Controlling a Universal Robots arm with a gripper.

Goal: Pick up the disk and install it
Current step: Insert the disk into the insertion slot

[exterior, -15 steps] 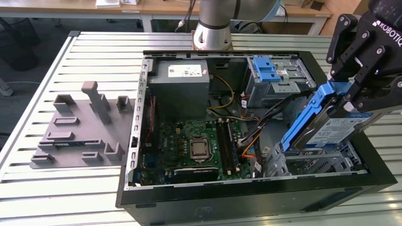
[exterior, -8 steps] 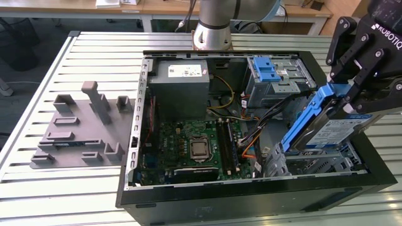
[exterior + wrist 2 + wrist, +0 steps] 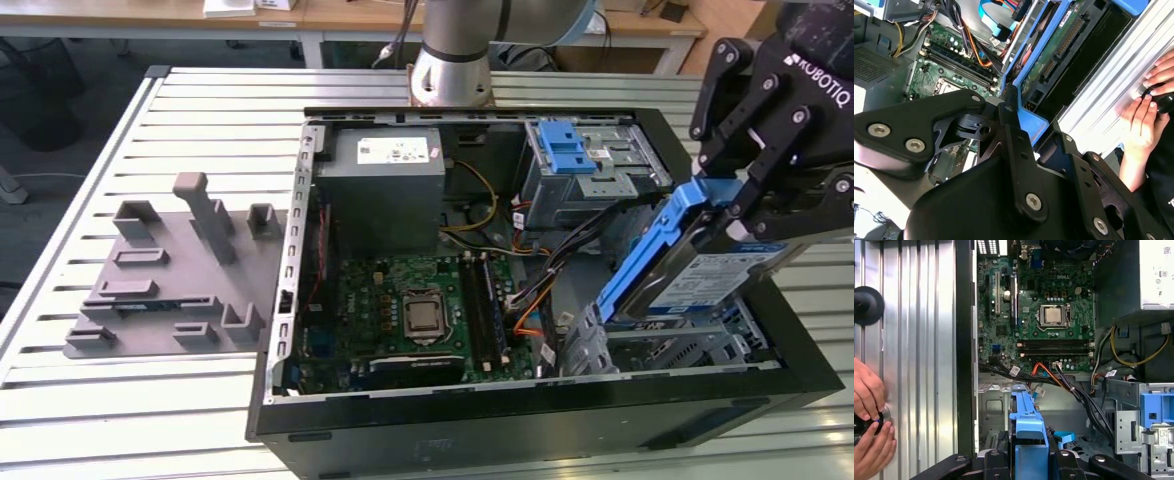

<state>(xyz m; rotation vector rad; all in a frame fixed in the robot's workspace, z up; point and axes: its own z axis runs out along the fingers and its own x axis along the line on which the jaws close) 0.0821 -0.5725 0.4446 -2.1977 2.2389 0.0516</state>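
blue plastic frames the flat silver-metal disk [image 3: 697, 272], clamped at its upper end in the black 2-finger claw [image 3: 738, 205], long axis sloping down to the silver metal drive bay [image 3: 667, 345] just under its lower tip. that bay sits in a corner of the open black computer case [image 3: 534, 432] on a slatted aluminium table [image 3: 147, 415], black and orange cables [image 3: 531, 298] crowding 1 side.

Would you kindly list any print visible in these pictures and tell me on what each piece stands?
White maker's lettering on the black hand: a brand, not quoted.
White maker's mark on the green motherboard: likewise.
Blue-and-white label on the silver blue-framed hard drive in the hand: too small.
White label on the grey metal box: too small.
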